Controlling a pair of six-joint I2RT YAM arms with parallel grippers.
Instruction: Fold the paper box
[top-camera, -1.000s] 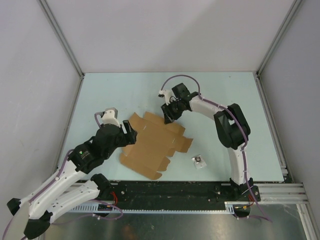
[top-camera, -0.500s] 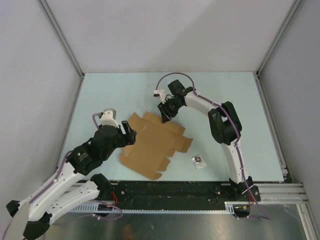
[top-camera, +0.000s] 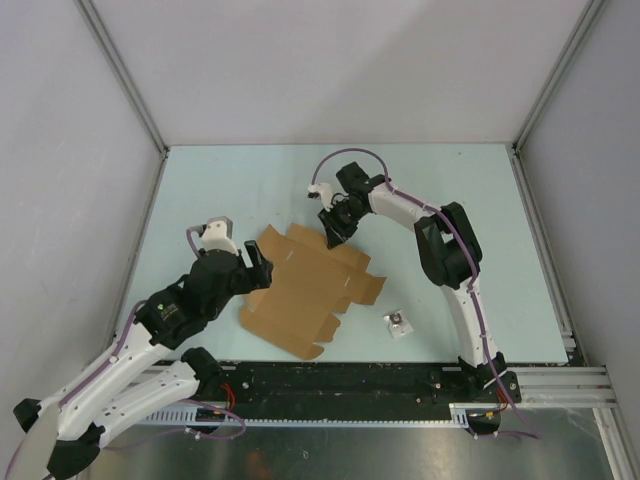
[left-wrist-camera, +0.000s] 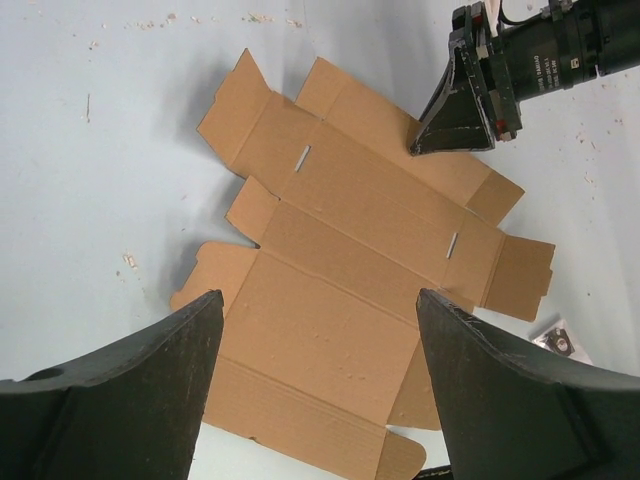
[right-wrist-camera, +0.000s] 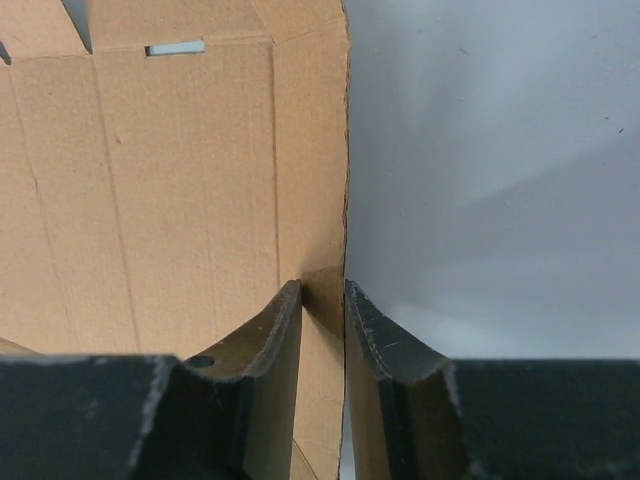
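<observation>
The box (top-camera: 310, 288) lies flat on the counter (top-camera: 230, 185), mid-front. The right pincer (right-wrist-camera: 322, 300), nearly closed, is at its far edge, not yet pinching it; the left pincer (left-wrist-camera: 318, 300), spread wide, hovers over the near-left. Best practice: lift along the crease while the left pins the base.

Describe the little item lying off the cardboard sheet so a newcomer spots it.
On the pale blue table, find the flat brown paper box spread near the front edge. Just beyond its right-hand flap, not touching it, lies a small white-grey square object, the only loose thing that isn't brown.
</observation>
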